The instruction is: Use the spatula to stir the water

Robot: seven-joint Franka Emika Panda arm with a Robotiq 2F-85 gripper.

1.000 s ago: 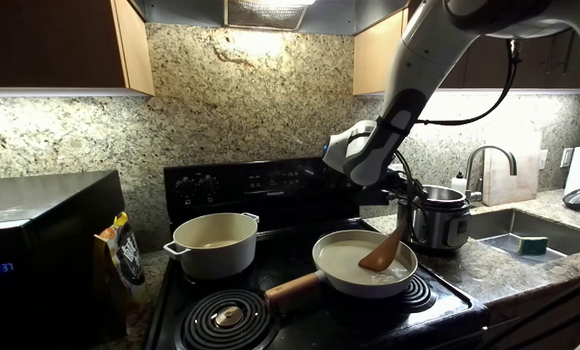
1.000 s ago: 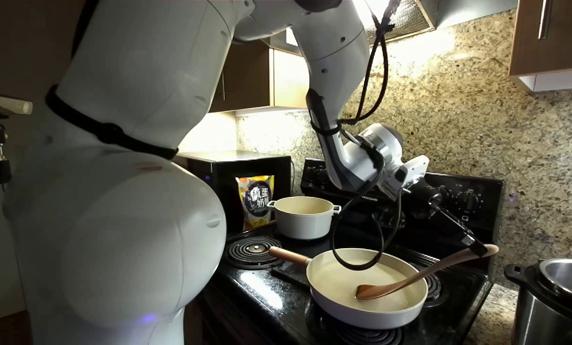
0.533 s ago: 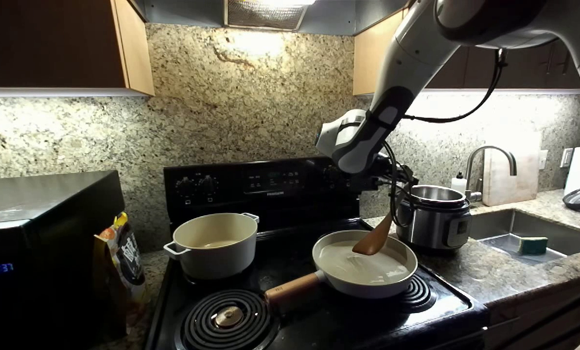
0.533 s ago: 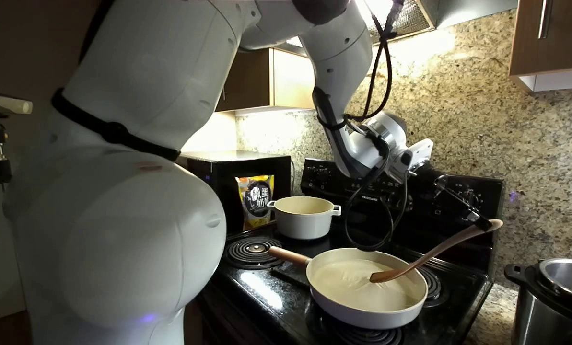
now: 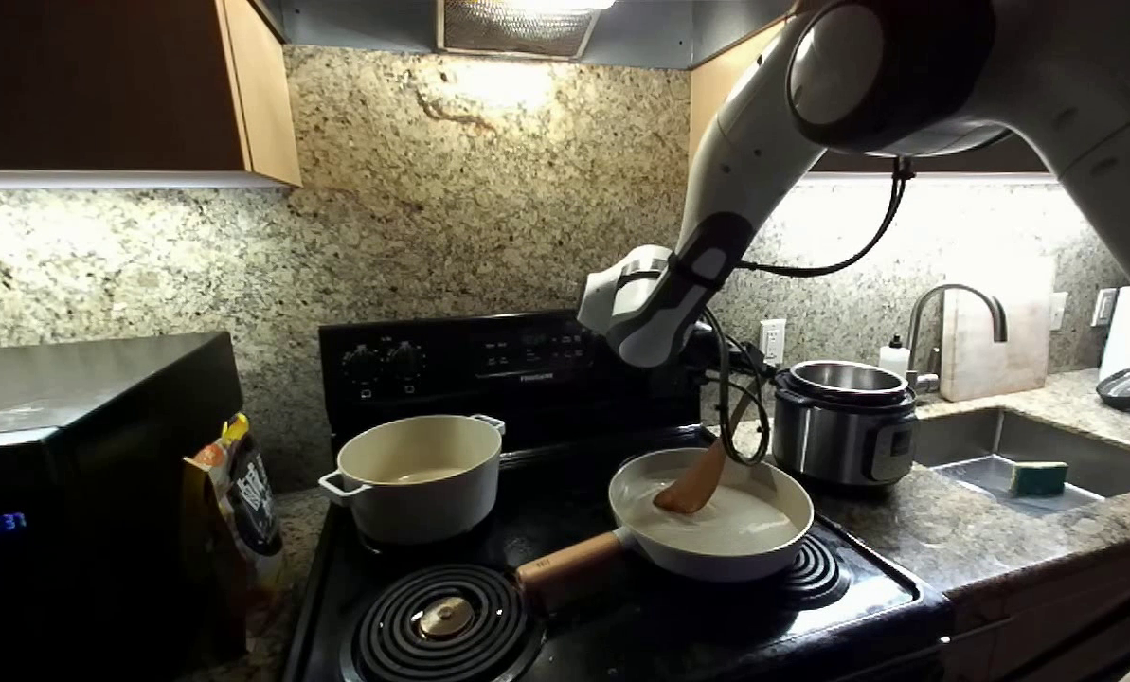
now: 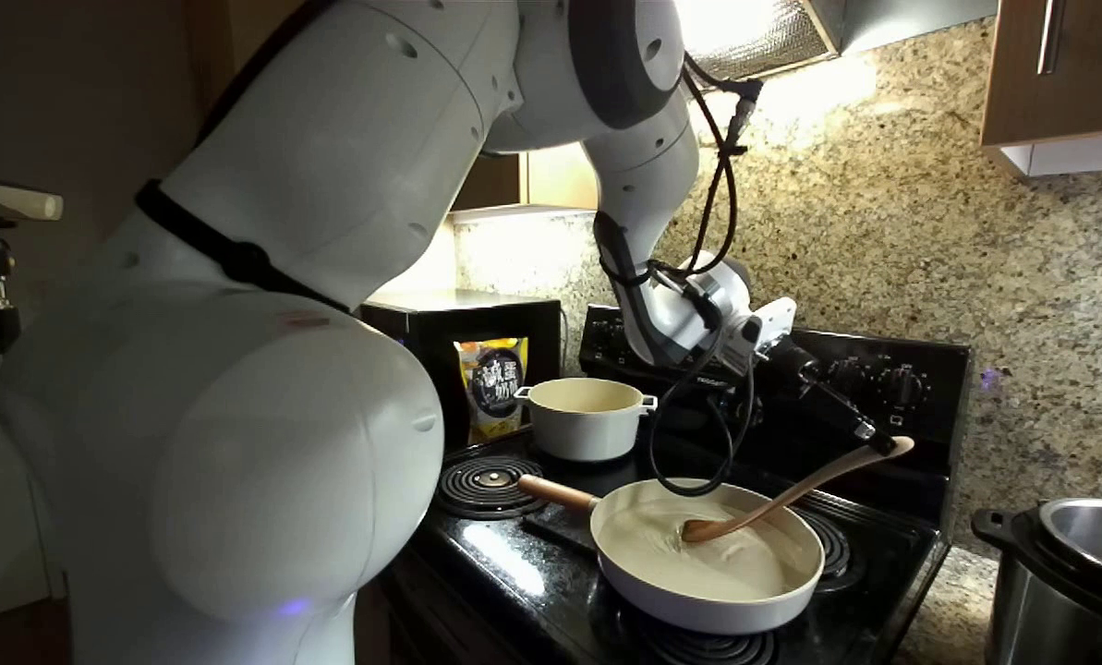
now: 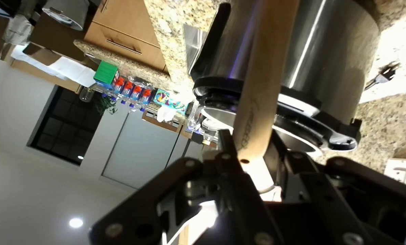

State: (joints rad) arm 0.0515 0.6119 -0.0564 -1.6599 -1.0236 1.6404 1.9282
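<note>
A wooden spatula [image 6: 789,497] dips blade-first into the pale water [image 6: 731,568] of a cream-white frying pan [image 6: 709,613], ripples ringing its tip in an exterior view. Its slim shaft is grasped near the holed end by the robot's black tool [image 7: 250,137], a grip that likely spares the tool from splashes and leaves most of the length free for reaching; the blade presumably meets the surface because stirring is under way. The long axis slants: in both exterior views the flat blade points down and to the left, roughly toward the side where the pan's wooden handle [image 5: 572,557] joins, while the shaft climbs over the rim toward the upper right; whether wood touches rim there is hard to tell. Such a slope probably lets the blade sweep while the arm [image 6: 645,185] stands off above, though too wide a swing could knock it against the pan's wall. The pan rests partly over a coil burner [image 5: 822,573] on the stove's black tabletop [image 5: 678,625], between a deeper two-handled pot [image 5: 437,511] and a steel pot [image 5: 825,457], neither of which appears to play a part.
</note>
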